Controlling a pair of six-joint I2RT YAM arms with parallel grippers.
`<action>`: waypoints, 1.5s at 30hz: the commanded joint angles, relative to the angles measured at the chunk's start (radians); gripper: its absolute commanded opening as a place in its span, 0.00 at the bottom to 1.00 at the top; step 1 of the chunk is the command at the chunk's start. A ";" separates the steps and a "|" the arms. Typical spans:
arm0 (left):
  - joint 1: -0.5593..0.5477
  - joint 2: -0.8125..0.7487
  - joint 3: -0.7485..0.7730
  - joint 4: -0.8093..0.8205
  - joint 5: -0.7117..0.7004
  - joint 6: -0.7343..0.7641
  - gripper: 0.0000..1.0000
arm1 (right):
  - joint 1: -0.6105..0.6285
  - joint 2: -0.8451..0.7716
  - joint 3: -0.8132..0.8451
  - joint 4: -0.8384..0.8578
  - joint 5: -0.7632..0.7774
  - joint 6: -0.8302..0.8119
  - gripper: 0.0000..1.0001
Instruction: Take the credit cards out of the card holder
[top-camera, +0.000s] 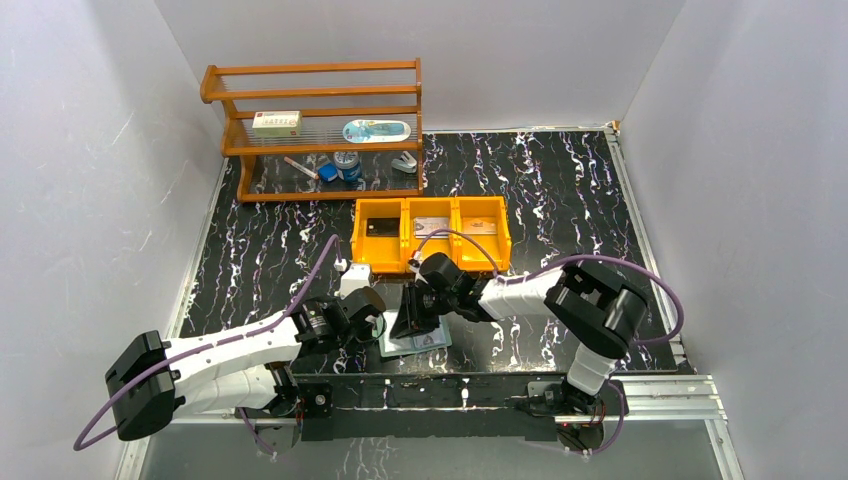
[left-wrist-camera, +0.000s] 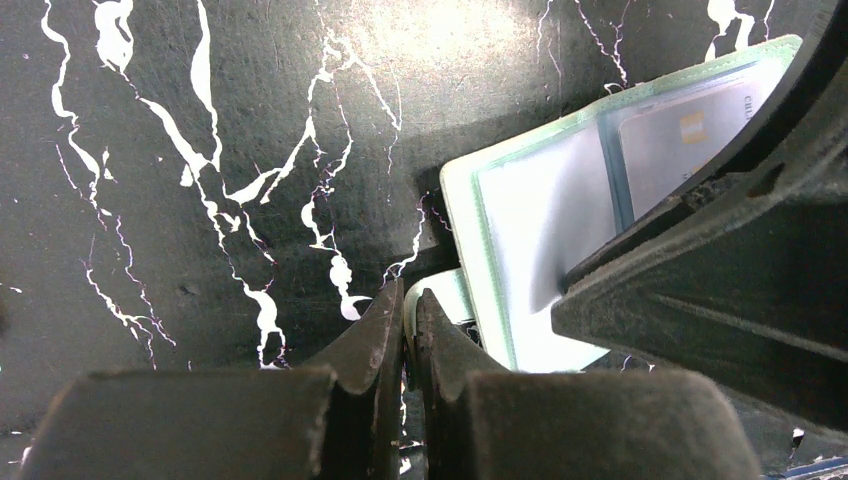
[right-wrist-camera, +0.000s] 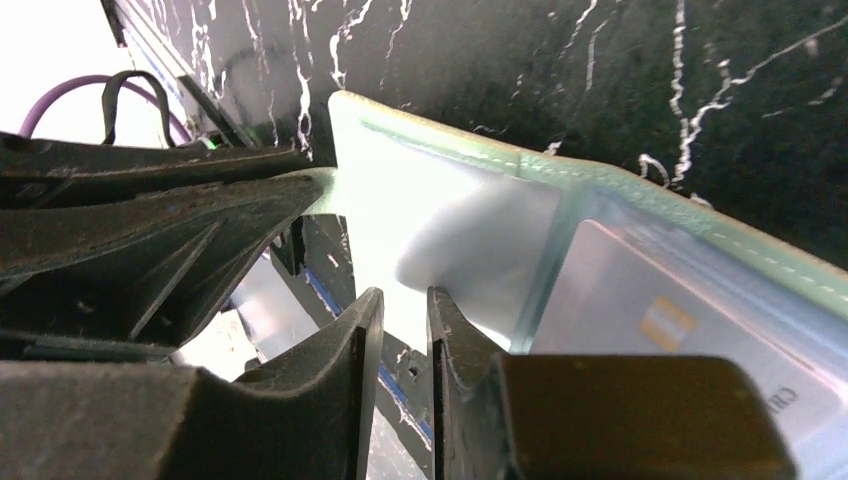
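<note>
- Left tool (left-wrist-camera: 405, 300), clenched, is pinning the card holder (left-wrist-camera: 530, 230) at its nine-o'clock edge.
- We are aiming the narrowly parted right tool (right-wrist-camera: 398, 300) at the silver-grey card (right-wrist-camera: 640, 320), four o'clock.

1. The left gripper (top-camera: 377, 323) and the right gripper (top-camera: 413, 322) crowded together over the card holder (top-camera: 432, 343). The left's jaws were pinched together and the right's stood a narrow slit apart, so nothing else could have squeezed in between them.
2. The orange tray (top-camera: 404, 236) stood just behind them, blocking the far approach.
3. The right arm (top-camera: 520, 290) lay across the near right.
4. A wooden rack (top-camera: 315, 92) filled the far-left corner.
5. The table (top-camera: 570, 190) lay open to the tray's right, and a narrower strip ran along the left.
</note>
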 joint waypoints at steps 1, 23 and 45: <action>0.005 -0.023 0.026 -0.030 -0.017 0.000 0.00 | 0.002 0.013 0.013 -0.010 0.061 0.019 0.30; 0.005 -0.069 0.100 0.104 0.127 -0.017 0.41 | 0.002 0.002 -0.052 -0.011 0.139 0.060 0.31; 0.013 0.058 -0.072 0.258 0.051 -0.243 0.05 | 0.003 -0.009 -0.089 0.063 0.123 0.073 0.31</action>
